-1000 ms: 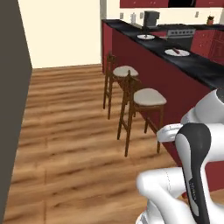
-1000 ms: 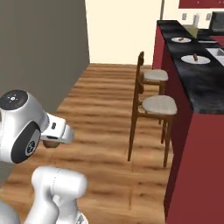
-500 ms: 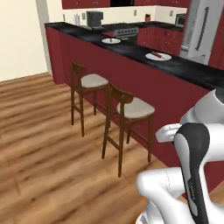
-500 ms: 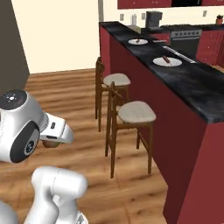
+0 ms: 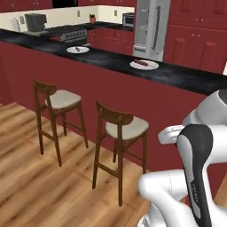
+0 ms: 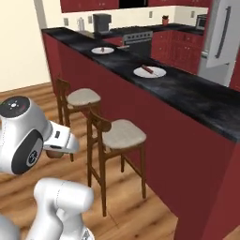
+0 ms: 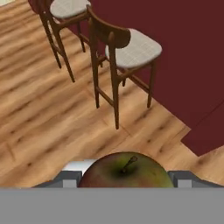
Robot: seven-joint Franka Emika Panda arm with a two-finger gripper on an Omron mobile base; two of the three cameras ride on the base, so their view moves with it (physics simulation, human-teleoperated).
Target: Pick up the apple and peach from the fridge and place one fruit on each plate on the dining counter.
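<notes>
Red and green, the apple (image 7: 124,171) sat at the bottom middle of my hand view, pinched between my jaws. My gripper (image 7: 124,179) held it above the wooden floor (image 7: 52,113). Two white plates (image 6: 149,71) (image 6: 102,50) lay on the black dining counter (image 6: 187,93). The grey fridge (image 5: 152,27) stood at the top, behind it.

Black marbled tabletop with two plates, wood floor with two stools

The long dark tabletop (image 5: 186,76) on its dark red base carries two white plates: the near plate (image 5: 144,64) and the far plate (image 5: 77,50), well apart along its length, each with a small reddish item lying on it. On the wooden plank floor (image 5: 40,186) two wooden stools, the near stool (image 5: 119,133) and the far stool (image 5: 57,104), stand just beside the base.
</notes>
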